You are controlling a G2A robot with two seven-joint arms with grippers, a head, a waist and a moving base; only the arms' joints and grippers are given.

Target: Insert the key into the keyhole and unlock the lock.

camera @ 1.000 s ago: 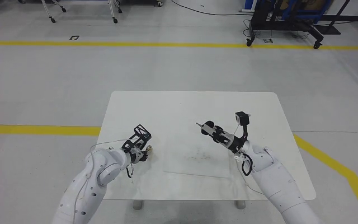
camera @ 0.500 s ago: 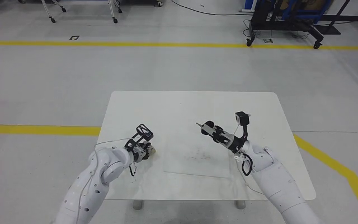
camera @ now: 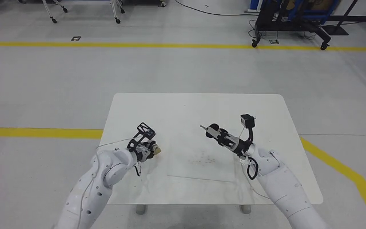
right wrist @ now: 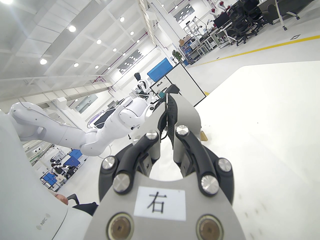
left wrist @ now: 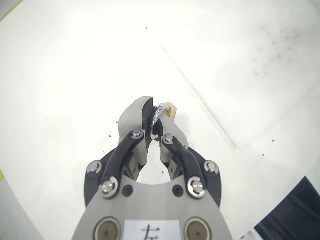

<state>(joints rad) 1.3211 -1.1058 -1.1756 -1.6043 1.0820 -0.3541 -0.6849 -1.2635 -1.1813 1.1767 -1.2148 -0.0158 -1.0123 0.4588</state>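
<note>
Currently, left gripper: clenching padlock by shackle.
Right gripper: pinching key.
Risk: padlock possibly swivelling, key missing keyhole.

Top cam is sitting above the arms, looking steeply down at the whole table from well back, with floor beyond. Left wrist cam is riding right behind the left gripper, pointing down at the tabletop, very close. Right wrist cam is looking along the right gripper, near level, across the table into the hall, catching the left arm. Top and left wrist views are sharing the lock.
</note>
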